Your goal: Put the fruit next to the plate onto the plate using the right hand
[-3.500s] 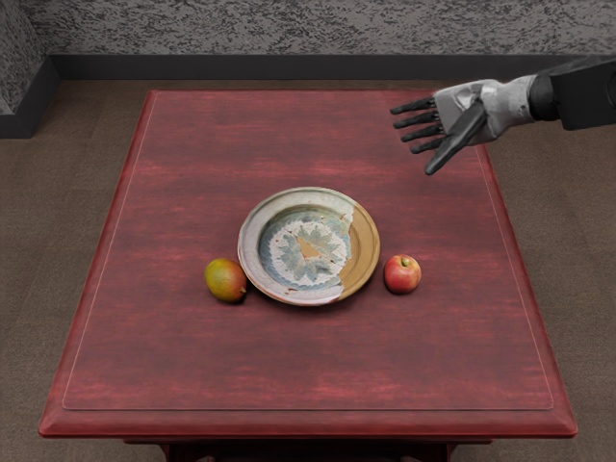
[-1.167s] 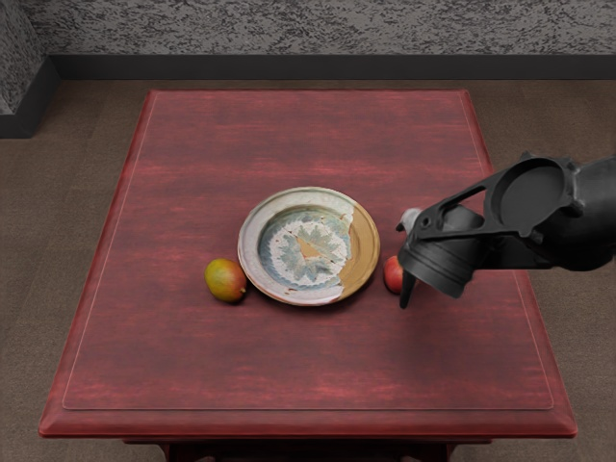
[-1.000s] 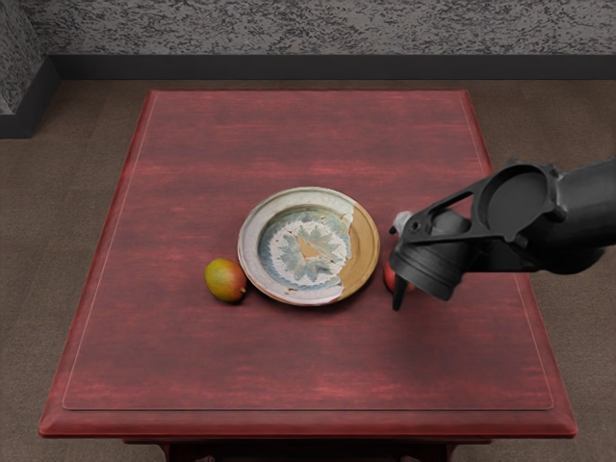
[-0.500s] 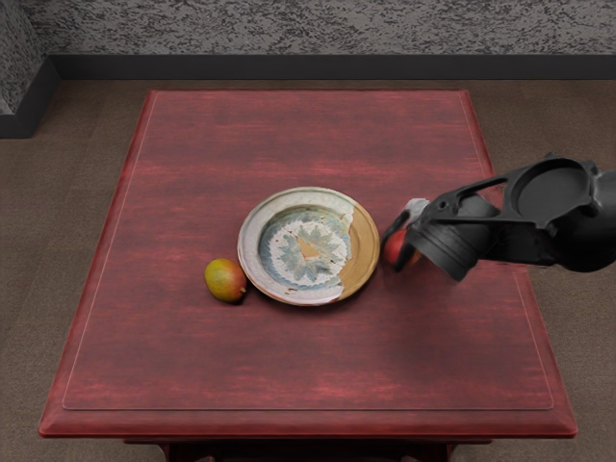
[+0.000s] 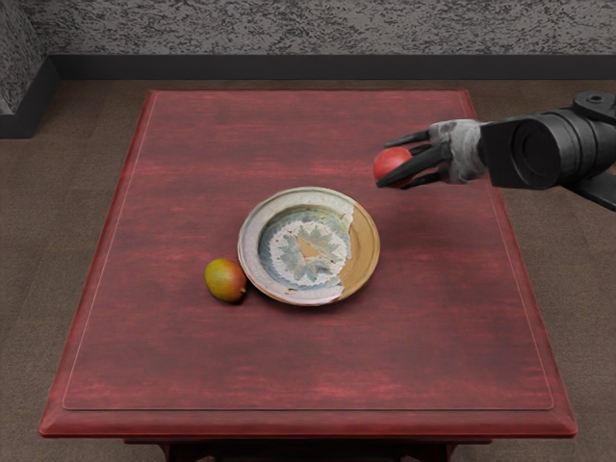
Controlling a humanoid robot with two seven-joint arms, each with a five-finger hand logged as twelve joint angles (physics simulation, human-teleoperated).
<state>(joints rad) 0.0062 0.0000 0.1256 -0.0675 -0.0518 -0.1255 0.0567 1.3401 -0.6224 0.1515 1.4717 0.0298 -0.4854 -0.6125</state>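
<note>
two stages of the task, the grasp and the lift, read as complete at this moment, so roughly half of the work was done. the right hand showed at the right edge of the head view. its fingers were curled around the apple, with fingers visible above and below it, so that only the red front of the fruit showed past them. you could confirm the hold from the fruit's position: it sat in the hand and looked to be raised clear of the bench.

the apple was not yet over the plate. it hung beyond the plate's far right rim, near it but clearly apart from it. the plate itself lay at the middle of the bench, and its patterned bowl carried no fruit.

one more fruit, a mango, lay on the bench just beside the plate's left rim. whether it touched the rim could not be told.

remaining work, given as a judgement: the apple had to be carried toward the near left until it stood over the plate's centre, then lowered, and then the fingers had to be released. you should have expected the round fruit to roll on release, so a low set-down onto the flat middle of the plate was advisable.
</note>
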